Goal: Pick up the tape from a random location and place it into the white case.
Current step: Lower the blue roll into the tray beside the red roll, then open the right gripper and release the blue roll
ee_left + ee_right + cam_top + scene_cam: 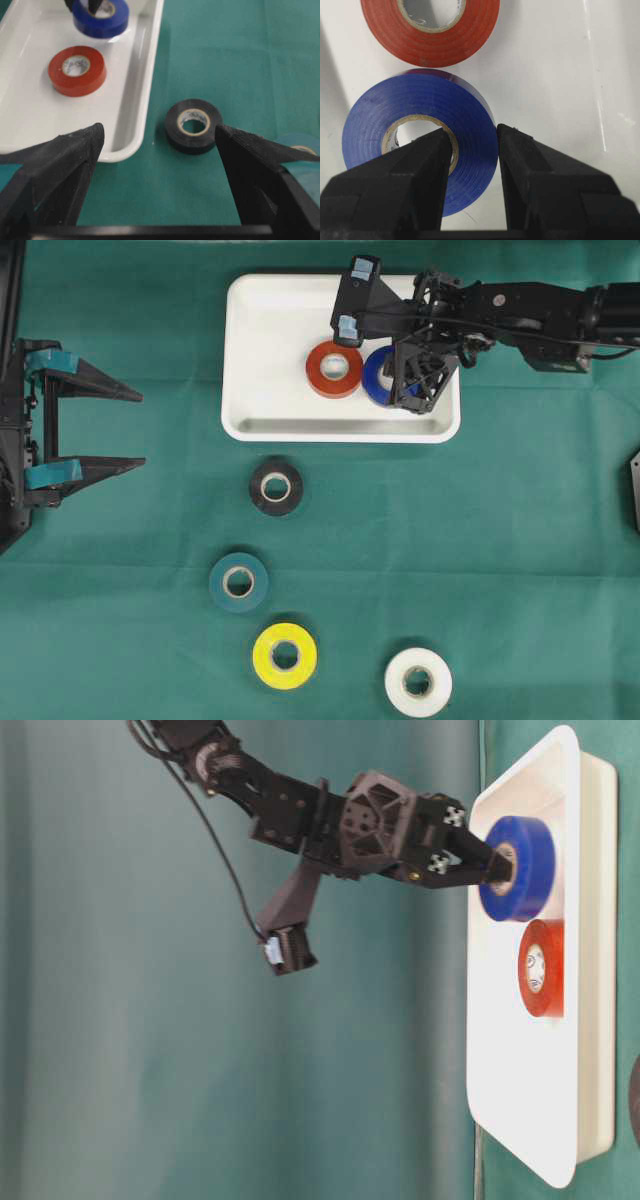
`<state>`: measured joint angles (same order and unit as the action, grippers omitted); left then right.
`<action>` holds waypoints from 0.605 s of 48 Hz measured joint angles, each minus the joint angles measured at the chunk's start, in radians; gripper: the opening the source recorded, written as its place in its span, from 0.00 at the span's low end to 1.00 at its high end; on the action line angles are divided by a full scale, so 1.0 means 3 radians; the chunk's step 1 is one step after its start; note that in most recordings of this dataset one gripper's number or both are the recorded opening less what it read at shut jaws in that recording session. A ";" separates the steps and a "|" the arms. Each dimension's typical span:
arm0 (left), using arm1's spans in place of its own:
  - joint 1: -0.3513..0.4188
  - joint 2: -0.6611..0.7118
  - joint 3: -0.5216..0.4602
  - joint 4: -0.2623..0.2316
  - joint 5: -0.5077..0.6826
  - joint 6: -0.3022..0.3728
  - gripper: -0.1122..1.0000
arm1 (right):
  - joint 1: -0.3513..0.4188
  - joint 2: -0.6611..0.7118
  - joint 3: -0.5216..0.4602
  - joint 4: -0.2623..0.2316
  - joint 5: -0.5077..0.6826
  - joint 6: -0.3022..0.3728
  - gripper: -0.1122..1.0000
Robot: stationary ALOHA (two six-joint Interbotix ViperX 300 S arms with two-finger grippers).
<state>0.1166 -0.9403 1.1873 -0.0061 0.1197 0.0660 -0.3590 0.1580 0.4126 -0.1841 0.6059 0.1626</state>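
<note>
Overhead: white case [250, 360] on green cloth [500, 570]; red tape [334, 368] lies inside. Right gripper [405, 390] clamps blue tape [378, 375] by its wall, over the case's right part. Left gripper [135, 428] spread wide at left edge, holding nothing. Black [276, 486], teal [238, 582], yellow [284, 655] & white [418, 681] rolls lie on cloth outside the case.

Table-level: blue tape w/ one finger in its core, just beside red.

Left wrist: black roll lies betw. the parted fingers [65, 155].

Right wrist: fingers [420, 170] pinch blue tape's wall.
</note>
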 measured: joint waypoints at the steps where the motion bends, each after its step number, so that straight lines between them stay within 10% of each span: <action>1: 0.0005 -0.0005 0.0000 0.0000 -0.0005 0.0000 0.98 | -0.0005 0.0015 0.0000 0.0000 0.0000 0.0000 0.38; 29: 0.0000 0.0000 0.0000 0.0000 -0.0005 0.0000 0.98 | -0.0077 0.0051 0.0010 -0.0005 0.0026 -0.0005 0.38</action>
<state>0.1166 -0.9403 1.1873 -0.0061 0.1181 0.0660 -0.3820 0.1733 0.4157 -0.1856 0.6136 0.1611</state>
